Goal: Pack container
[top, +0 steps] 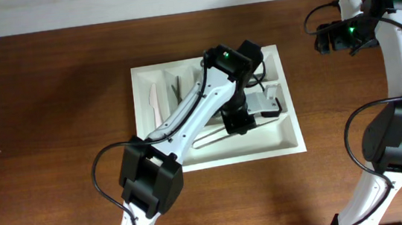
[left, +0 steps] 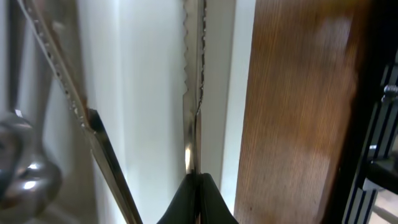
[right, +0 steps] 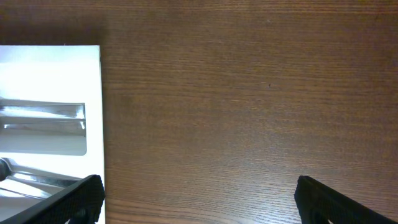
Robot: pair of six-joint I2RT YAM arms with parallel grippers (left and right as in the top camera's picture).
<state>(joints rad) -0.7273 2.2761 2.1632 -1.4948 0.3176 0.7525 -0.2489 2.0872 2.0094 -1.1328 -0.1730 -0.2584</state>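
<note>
A white cutlery tray (top: 139, 96) with several compartments lies mid-table. My left gripper (top: 238, 121) is above its long front compartment. In the left wrist view the jaws (left: 198, 186) are shut on one arm of serrated metal tongs (left: 194, 93), held above the tray. The tongs' other serrated arm (left: 62, 81) and a spoon (left: 25, 168) lie to the left of it. My right gripper (top: 322, 40) hovers open and empty over bare table at the far right, and its jaws (right: 199, 186) are wide apart.
A white plastic knife (top: 152, 102) lies in the tray's left compartment and metal cutlery (top: 176, 89) in the one beside it. The tray's corner (right: 93, 93) shows at the left of the right wrist view. Brown wood table (top: 40, 144) surrounds the tray.
</note>
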